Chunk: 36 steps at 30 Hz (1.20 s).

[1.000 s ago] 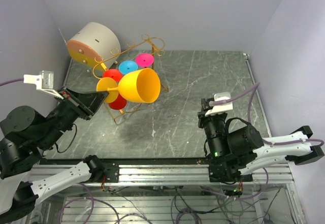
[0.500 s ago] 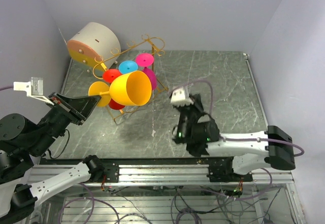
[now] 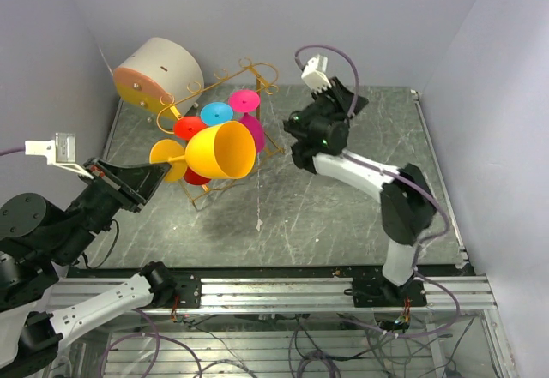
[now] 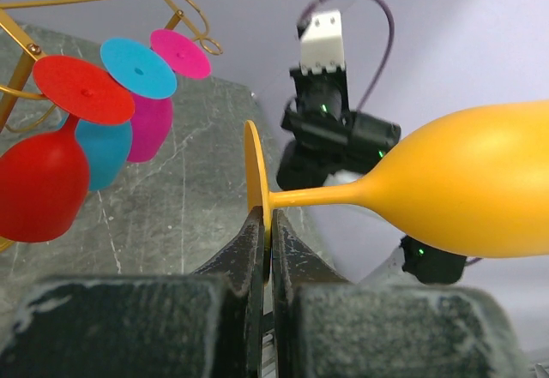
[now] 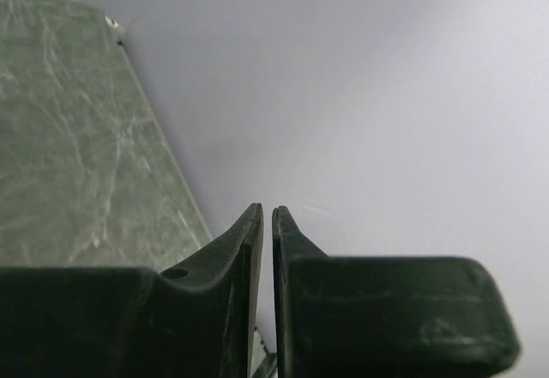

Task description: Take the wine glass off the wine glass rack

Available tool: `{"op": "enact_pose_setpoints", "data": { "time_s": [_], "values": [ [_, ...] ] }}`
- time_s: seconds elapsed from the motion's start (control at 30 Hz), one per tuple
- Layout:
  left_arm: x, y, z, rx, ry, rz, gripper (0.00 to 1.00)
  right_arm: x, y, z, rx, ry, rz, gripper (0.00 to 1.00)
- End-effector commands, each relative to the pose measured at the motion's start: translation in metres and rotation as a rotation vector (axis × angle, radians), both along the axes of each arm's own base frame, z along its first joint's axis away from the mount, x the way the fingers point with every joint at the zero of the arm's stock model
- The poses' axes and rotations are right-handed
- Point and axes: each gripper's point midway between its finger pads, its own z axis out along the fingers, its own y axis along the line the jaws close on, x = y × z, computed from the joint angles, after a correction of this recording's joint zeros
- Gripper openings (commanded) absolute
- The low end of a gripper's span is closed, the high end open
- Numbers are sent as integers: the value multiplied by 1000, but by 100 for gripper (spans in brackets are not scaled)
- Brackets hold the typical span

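Pinching the flat foot of the yellow wine glass (image 4: pixel 463 181), the left claw (image 4: pixel 262 224) holds it sideways in the air above the surface (image 3: pixel 343 207), just beside the gold wire rack (image 3: pixel 264 76). The right claw (image 5: pixel 266 224) is nearly closed, holding nothing.

A: Is the light strong?

B: It is bright, soft and even in all three views, with no hard glare. In the top view a faint grey shadow lies on the table (image 3: pixel 343 215) under the yellow wine glass (image 3: pixel 221 149).

A: And the sharpness?

B: The top view is sharp. In the left wrist view, the left gripper (image 4: pixel 267 215) is dark and blurred near the lens. The glass is lighter on its upper side. The right gripper (image 5: pixel 267 211) is also dark and unsharp.
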Motion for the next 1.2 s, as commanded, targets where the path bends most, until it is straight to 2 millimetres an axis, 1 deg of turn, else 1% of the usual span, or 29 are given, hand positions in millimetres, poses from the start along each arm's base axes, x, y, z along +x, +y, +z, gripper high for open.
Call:
{"op": "enact_pose_setpoints", "data": {
  "time_s": [0.0, 0.03, 0.07, 0.1, 0.17, 0.23, 0.3, 0.4, 0.47, 0.5, 0.53, 0.57, 0.6, 0.63, 0.67, 0.73, 0.8, 0.83, 0.87, 0.9, 0.97, 1.03, 1.07, 1.1, 1.13, 1.17],
  "values": [
    [4, -5, 1, -21, -2, -1, 7, 17, -6, -7, 220, 1, -91, 9],
    [4, -6, 1, -23, -3, -2, 7, 28, -4, -7, 219, 14, -104, 8],
    [5, -7, 0, -23, -2, -1, 7, 35, -2, -3, 244, -12, -110, 7],
    [5, -7, 1, -26, -4, -1, 7, 40, -3, 3, 270, -42, -119, 6],
    [6, -9, -1, -26, -2, -2, 7, 44, -11, 12, 310, -88, -139, 4],
    [8, -11, -3, -20, 3, -1, 7, 47, -17, 10, 310, -91, -161, 4],
    [10, -16, -5, -12, 6, -11, 7, 55, -23, 1, 291, -74, -194, 4],
    [12, -22, -6, 0, 13, -23, 7, 71, -45, -12, 269, -65, -273, 5],
    [12, -23, -4, 4, 15, -28, 7, 84, -69, -13, 269, -101, -347, 7],
    [12, -23, -3, 4, 15, -28, 7, 90, -82, -9, 266, -127, -386, 7],
    [12, -23, -2, 5, 15, -27, 7, 96, -89, 0, 247, -162, -404, 8],
    [12, -22, -1, 7, 15, -24, 7, 103, -93, 12, 240, -216, -408, 10],
    [13, -23, -1, 10, 17, -21, 7, 112, -93, 26, 186, -191, -411, 12],
    [14, -22, 0, 12, 17, -15, 7, 122, -91, 40, 165, -219, -392, 16],
    [15, -23, 0, 14, 18, -13, 7, 134, -87, 54, 219, -335, -357, 23],
    [17, -23, 1, 14, 21, -5, 7, 145, -79, 78, 243, -412, -257, 29],
    [20, -25, 2, 13, 23, 2, 7, 150, -69, 89, 247, -441, -180, 33],
    [21, -26, 2, 13, 25, 4, 7, 157, -59, 88, 251, -425, -119, 35],
    [23, -28, 2, 17, 26, 8, 7, 168, -48, 89, 264, -408, -23, 37],
    [25, -30, 1, 20, 28, 11, 7, 176, -39, 85, 301, -394, 50, 40],
    [30, -36, 0, 32, 33, 9, 7, 193, -23, 80, 404, -350, 220, 41],
    [34, -40, -2, 42, 42, 9, 7, 205, -1, 68, 588, -264, 434, 43],
    [35, -44, -4, 49, 47, 6, 7, 204, 9, 64, 697, -208, 542, 43],
    [37, -46, -6, 55, 51, 4, 7, 201, 15, 55, 800, -149, 616, 43],
    [39, -48, -7, 61, 55, 6, 7, 192, 24, 51, 899, -89, 705, 42],
    [41, -49, -9, 66, 57, 9, 7, 178, 31, 53, 985, -41, 781, 42]
  ]
}}
